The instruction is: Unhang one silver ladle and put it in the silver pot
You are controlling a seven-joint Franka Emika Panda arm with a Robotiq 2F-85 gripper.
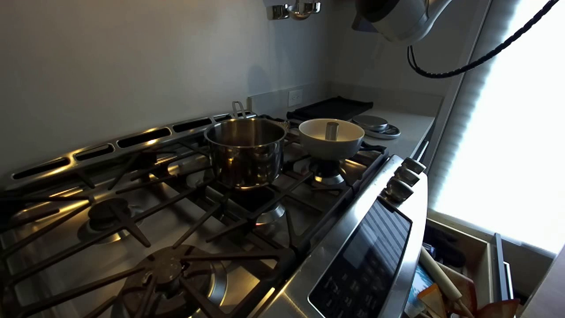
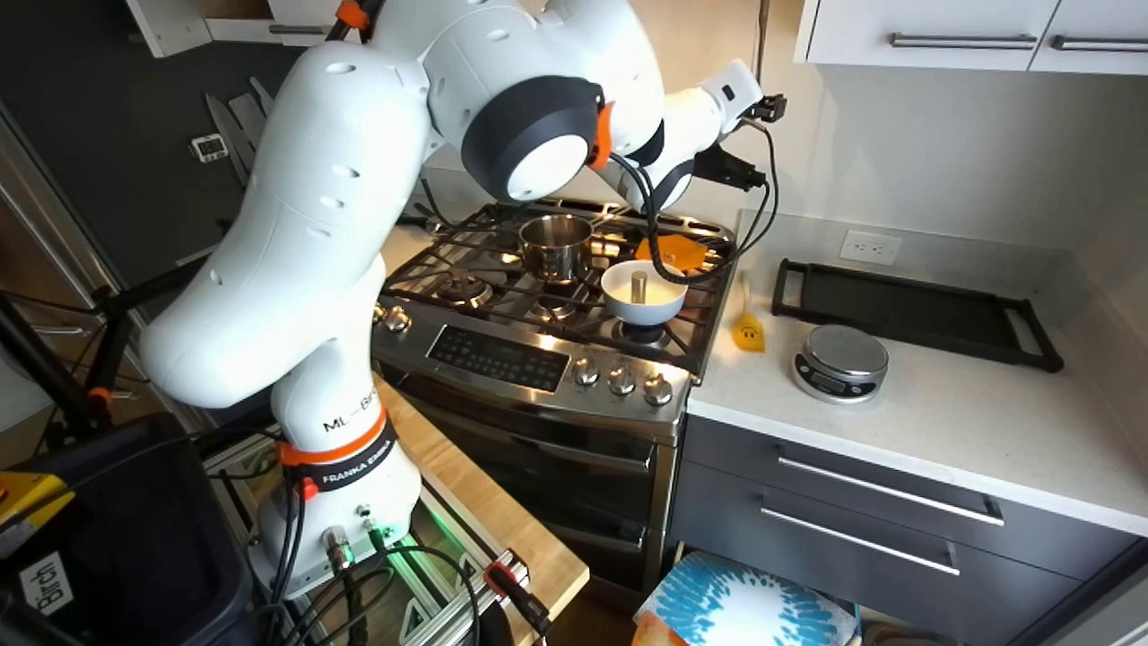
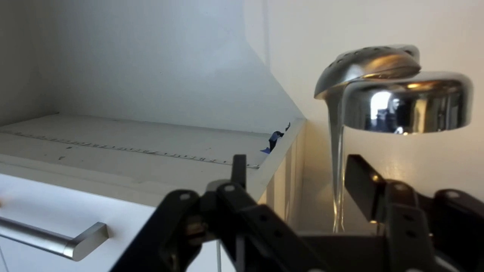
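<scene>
The shiny silver metal ladle with a round cup [image 3: 408, 105] hangs high near the pale wall [image 1: 132, 79], not yet freed; just beside it crowds a perforated silver metal utensil head [image 3: 355, 71], and I cannot tell which of them owns the slim silver handle [image 3: 337, 151]. In an exterior view the silver utensil heads [image 1: 301, 11] hang lowest, so the wrist view probably stands inverted. The black two-fingered claw [image 3: 297, 170] is spread, pinching nothing I can see, with that handle showing between its fingers [image 3: 239, 170], closer to one; most likely it is set there so closing would catch the handle for a lift off its support, which is hidden. The white jointed arm [image 2: 296, 215] arches tall to gain that height. Well below, the cylindrical stainless-steel pot [image 1: 247, 165] stands upright on black iron grates [image 1: 284, 260], mouth uncovered to receive the ladle, near a round white bowl [image 1: 331, 148] holding a silver cylinder [image 1: 332, 131].
</scene>
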